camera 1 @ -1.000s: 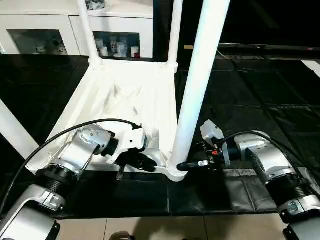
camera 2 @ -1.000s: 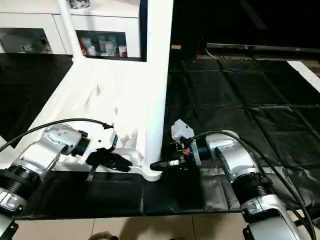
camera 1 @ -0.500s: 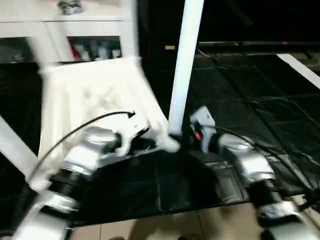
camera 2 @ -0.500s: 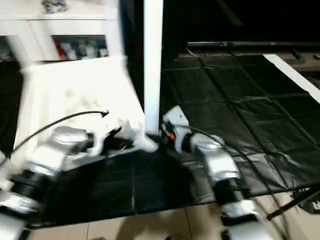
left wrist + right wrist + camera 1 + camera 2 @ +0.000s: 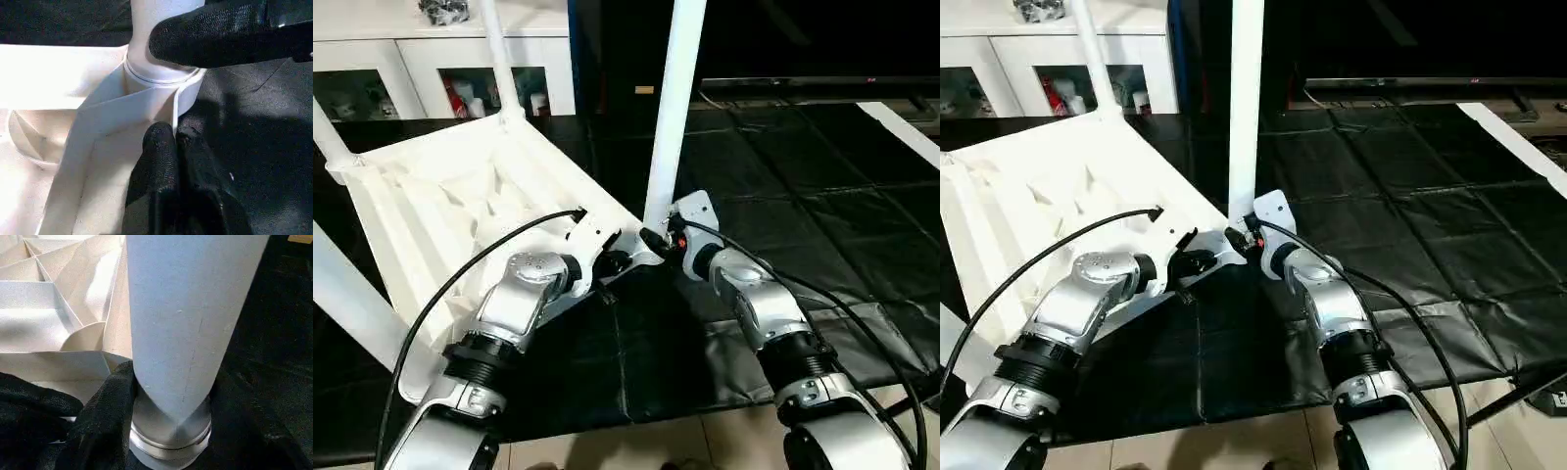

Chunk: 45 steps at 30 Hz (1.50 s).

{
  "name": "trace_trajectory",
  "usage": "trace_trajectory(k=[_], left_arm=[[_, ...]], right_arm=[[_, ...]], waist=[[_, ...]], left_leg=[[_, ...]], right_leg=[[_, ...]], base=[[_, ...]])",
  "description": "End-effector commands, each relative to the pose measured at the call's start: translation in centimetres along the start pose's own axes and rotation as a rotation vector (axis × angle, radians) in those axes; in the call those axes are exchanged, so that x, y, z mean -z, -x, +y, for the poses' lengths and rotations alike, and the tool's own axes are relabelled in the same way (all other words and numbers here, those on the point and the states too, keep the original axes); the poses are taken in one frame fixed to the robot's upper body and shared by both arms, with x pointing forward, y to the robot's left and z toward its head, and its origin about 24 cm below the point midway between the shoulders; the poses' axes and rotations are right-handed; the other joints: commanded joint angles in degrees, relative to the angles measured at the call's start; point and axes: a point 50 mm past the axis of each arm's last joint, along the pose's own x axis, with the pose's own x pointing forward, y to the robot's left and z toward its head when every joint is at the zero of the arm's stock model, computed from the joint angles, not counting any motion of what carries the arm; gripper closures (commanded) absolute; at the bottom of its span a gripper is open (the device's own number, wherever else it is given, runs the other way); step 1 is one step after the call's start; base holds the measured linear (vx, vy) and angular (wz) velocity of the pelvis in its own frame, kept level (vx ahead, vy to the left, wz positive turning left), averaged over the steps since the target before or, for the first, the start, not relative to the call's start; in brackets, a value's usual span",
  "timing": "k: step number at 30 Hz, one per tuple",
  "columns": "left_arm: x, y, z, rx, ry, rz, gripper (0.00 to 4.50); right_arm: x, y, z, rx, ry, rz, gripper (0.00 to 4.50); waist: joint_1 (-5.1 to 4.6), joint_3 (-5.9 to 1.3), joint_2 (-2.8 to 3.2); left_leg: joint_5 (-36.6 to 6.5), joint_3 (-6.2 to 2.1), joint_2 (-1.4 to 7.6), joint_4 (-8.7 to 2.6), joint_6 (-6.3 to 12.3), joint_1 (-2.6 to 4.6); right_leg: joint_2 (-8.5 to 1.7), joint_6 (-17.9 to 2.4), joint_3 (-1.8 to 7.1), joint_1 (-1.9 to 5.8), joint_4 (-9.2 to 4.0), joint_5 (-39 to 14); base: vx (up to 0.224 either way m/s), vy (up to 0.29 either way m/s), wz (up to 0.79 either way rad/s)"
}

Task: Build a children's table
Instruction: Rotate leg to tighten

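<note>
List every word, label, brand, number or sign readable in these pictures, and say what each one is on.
No text can be read anywhere.
The small items behind the cabinet's glass doors may carry print, but it is too small to read.
The table top, its legs and the black mat show no markings.

A black quilted mat (image 5: 822, 196) covers the tiled floor (image 5: 685, 446) before a white glass-doored cabinet (image 5: 401, 69).

A big black floor mat (image 5: 822, 186) made of shiny square pieces covers the ground. At the near edge, pale floor tiles (image 5: 705, 446) peek out. Behind stands a white cabinet with glass doors (image 5: 421, 73) — small bottles and jars (image 5: 465, 98) sit inside it — and a dark lumpy thing (image 5: 445, 10) rests on top.
</note>
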Motion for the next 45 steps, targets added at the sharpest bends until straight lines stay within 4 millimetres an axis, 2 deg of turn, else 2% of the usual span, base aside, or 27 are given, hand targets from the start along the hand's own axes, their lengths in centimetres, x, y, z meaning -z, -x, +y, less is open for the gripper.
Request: trace_trajectory(k=[1,6,8,13,14,16,17,18,19,20,22,26,30,31,34,38,41,44,45], left_arm=[[-1.8,-0.1,-0.5,0.018,-0.046,-0.054,4.50],[-1.2,0.3,0.0,0.028,-0.056,-0.036,4.50],[-0.9,0.5,0.3,0.042,-0.070,-0.024,4.50],[-0.2,1.5,0.7,0.137,-0.138,-0.004,4.50],[0.0,1.8,0.7,0.173,-0.159,0.005,4.50],[0.4,2.3,0.8,0.225,-0.192,0.027,4.50],[0.6,2.7,0.8,0.261,-0.216,0.037,4.50],[0.8,3.1,0.8,0.307,-0.244,0.041,4.50],[0.9,3.3,0.8,0.342,-0.262,0.046,4.50],[1.0,3.8,0.7,0.397,-0.295,0.060,4.50],[1.1,4.0,0.6,0.435,-0.316,0.067,4.50],[0.9,4.6,0.2,0.574,-0.401,0.104,4.50],[0.8,4.7,-0.1,0.633,-0.436,0.121,4.50],[0.8,4.7,-0.6,0.676,-0.456,0.125,4.50],[0.7,4.8,-0.9,0.709,-0.474,0.130,4.50],[0.6,4.8,-1.0,0.724,-0.489,0.127,4.50],[0.5,4.7,-1.0,0.725,-0.491,0.125,4.50],[0.6,4.8,-1.0,0.731,-0.491,0.127,4.50],[0.6,4.8,-1.0,0.731,-0.491,0.128,4.50]], right_arm=[[1.0,-0.2,1.3,-0.068,-0.039,0.037,1.87],[0.9,0.8,0.5,-0.118,-0.024,0.009,1.45],[0.8,1.8,-0.1,-0.188,-0.007,-0.005,1.27],[0.4,4.1,-2.0,-0.324,0.058,-0.010,0.81],[0.3,4.6,-2.5,-0.340,0.074,-0.006,0.81],[0.2,5.4,-3.2,-0.374,0.085,0.008,0.54],[0.2,5.9,-3.6,-0.404,0.098,0.020,0.50],[0.3,6.5,-3.9,-0.445,0.112,0.038,0.43],[0.3,6.9,-4.0,-0.478,0.130,0.049,0.43],[0.3,7.6,-4.3,-0.529,0.157,0.075,0.18],[0.3,8.0,-4.4,-0.566,0.169,0.095,0.07],[0.0,8.4,-3.7,-0.722,0.221,0.139,0.07],[0.0,8.0,-3.4,-0.747,0.226,0.143,0.07],[0.0,7.7,-3.2,-0.767,0.229,0.143,0.07],[0.0,7.3,-2.9,-0.784,0.224,0.143,0.07],[0.1,7.0,-2.4,-0.825,0.209,0.150,0.07],[0.2,6.9,-2.3,-0.844,0.200,0.153,0.45],[0.3,6.7,-2.0,-0.860,0.191,0.148,0.52],[0.3,6.7,-1.9,-0.863,0.188,0.145,0.76]], waist=[[0.21,-3.94,0.52],[0.42,-4.12,0.54],[0.54,-4.15,0.38],[0.59,-4.03,0.19],[0.57,-4.01,0.28],[0.64,-3.94,0.22],[0.80,-3.86,-0.06],[0.80,-3.86,-0.06],[0.94,-3.81,0.05],[1.27,-3.85,-0.08],[1.80,-3.85,-0.06],[2.79,-3.93,0.01],[3.54,-3.98,0.06],[3.66,-3.98,-0.22],[3.79,-3.89,-0.06],[4.15,-3.99,-0.07],[4.13,-3.97,-0.15],[3.90,-3.95,-0.06],[3.84,-3.99,-0.10]], left_leg=[[-13.5,-0.85,2.03,-3.96,1.36,0.31],[-12.1,-0.81,2.10,-3.93,1.74,0.22],[-11.8,-0.81,2.05,-3.85,2.18,0.09],[-11.9,-0.85,2.00,-3.77,3.51,-0.12],[-12.3,-0.79,2.10,-3.76,3.34,0.09],[-12.7,-0.79,2.08,-3.76,3.23,0.13],[-13.0,-0.80,2.13,-3.81,3.27,0.15],[-13.0,-0.80,2.13,-3.81,3.27,0.15],[-13.3,-0.75,2.18,-3.77,3.23,0.38],[-13.4,-0.72,2.20,-3.75,3.35,0.42],[-12.5,-0.59,2.40,-3.81,3.33,0.48],[-12.1,-0.55,2.56,-3.84,3.44,0.49],[-11.9,-0.49,2.68,-3.90,2.55,0.61],[-12.0,-0.48,2.72,-3.93,2.43,0.69],[-12.5,-0.54,2.69,-4.00,1.90,0.67],[-11.8,-0.51,2.70,-4.00,1.81,0.62],[-12.1,-0.56,2.64,-3.97,1.83,0.49],[-12.1,-0.61,2.58,-3.98,1.84,0.43],[-12.0,-0.59,2.57,-3.96,1.81,0.45]], right_leg=[[-4.13,-9.3,3.26,3.13,-4.85,-18.3],[-4.08,-10.2,3.33,3.32,-4.39,-14.5],[-4.14,-10.2,3.31,3.57,-4.41,-14.2],[-4.18,-9.2,3.22,3.58,-4.82,-16.7],[-4.15,-9.6,3.24,3.36,-4.78,-17.2],[-4.13,-9.6,3.20,3.34,-4.84,-18.0],[-4.19,-9.3,3.22,3.35,-4.88,-19.3],[-4.19,-9.3,3.22,3.35,-4.88,-19.3],[-4.22,-9.2,3.23,3.09,-5.06,-20.3],[-4.23,-9.1,3.22,3.12,-5.09,-20.6],[-4.23,-9.4,3.35,3.01,-4.83,-19.4],[-4.23,-9.7,3.32,3.04,-4.53,-18.4],[-4.39,-10.5,3.42,2.88,-4.38,-17.8],[-4.42,-10.5,3.39,2.87,-4.37,-17.9],[-4.53,-10.1,3.42,2.88,-4.43,-19.4],[-4.47,-10.0,3.43,3.00,-4.27,-18.4],[-4.54,-9.6,3.39,3.08,-4.36,-19.3],[-4.50,-9.1,3.35,3.06,-4.48,-20.3],[-4.50,-9.1,3.35,3.06,-4.52,-20.3]], base=[[0.000,0.000,0.00],[0.000,0.000,0.00],[0.000,0.000,0.00],[0.000,0.000,0.00],[0.000,0.000,0.00],[0.000,0.000,0.00],[0.000,0.000,0.00],[0.000,0.000,0.00],[0.000,0.000,0.00],[0.000,0.000,0.00],[0.000,0.000,0.00],[0.000,0.000,0.00],[0.000,0.000,0.00],[0.000,0.000,0.00],[0.000,0.000,0.00],[0.000,0.000,0.00],[0.000,0.000,0.00],[0.000,0.000,0.00],[0.000,0.000,0.00]])
